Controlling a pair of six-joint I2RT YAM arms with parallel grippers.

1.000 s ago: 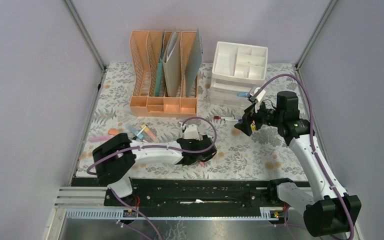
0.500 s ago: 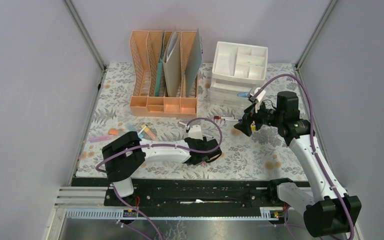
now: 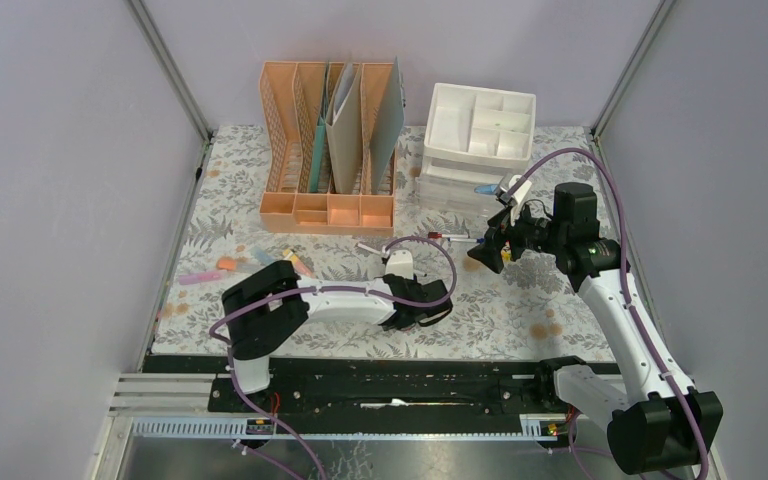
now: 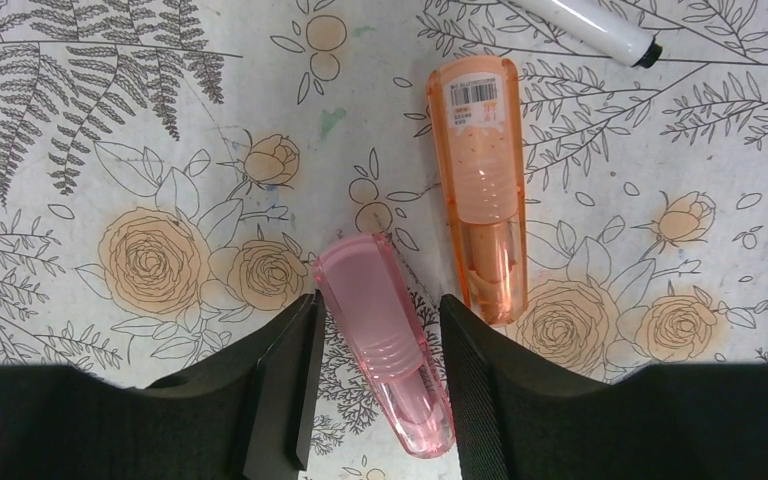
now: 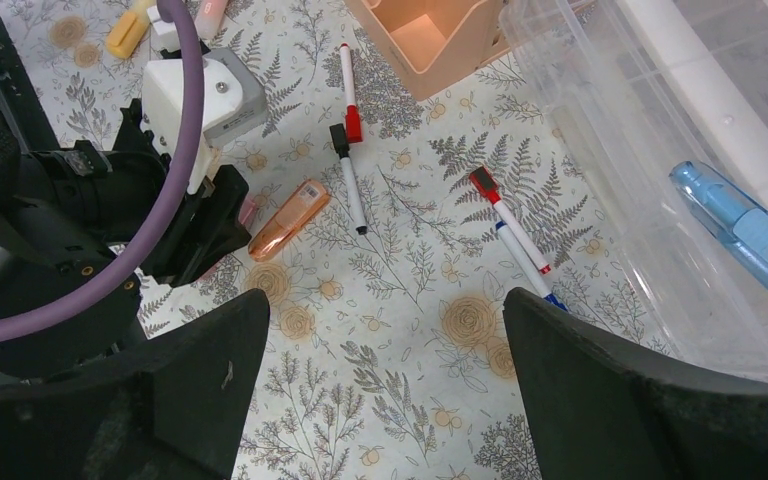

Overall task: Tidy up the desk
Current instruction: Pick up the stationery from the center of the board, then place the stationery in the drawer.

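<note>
The desk [image 3: 500, 320] has a pale cloth with ferns and orange flowers. My left gripper [image 4: 380, 300] is low over it at centre front [image 3: 430, 305]. A pink translucent highlighter [image 4: 385, 330] lies slantwise on the cloth between its fingers. The fingers stand on either side of it, still closing. An orange highlighter [image 4: 482, 190] lies just to the right, outside the jaws, also visible from the right wrist [image 5: 288, 220]. My right gripper [image 3: 485, 250] hovers open above the cloth [image 5: 385, 310], holding nothing.
A peach file rack [image 3: 328, 150] with folders stands at the back. A white drawer unit [image 3: 480, 140] beside it has a blue item [image 5: 745, 235] in a clear drawer. Several markers [image 5: 350, 180] lie mid-desk and more highlighters [image 3: 260, 262] at the left.
My left arm has slid to the right and its jaws have narrowed onto the pink highlighter. The right arm has stayed put.
</note>
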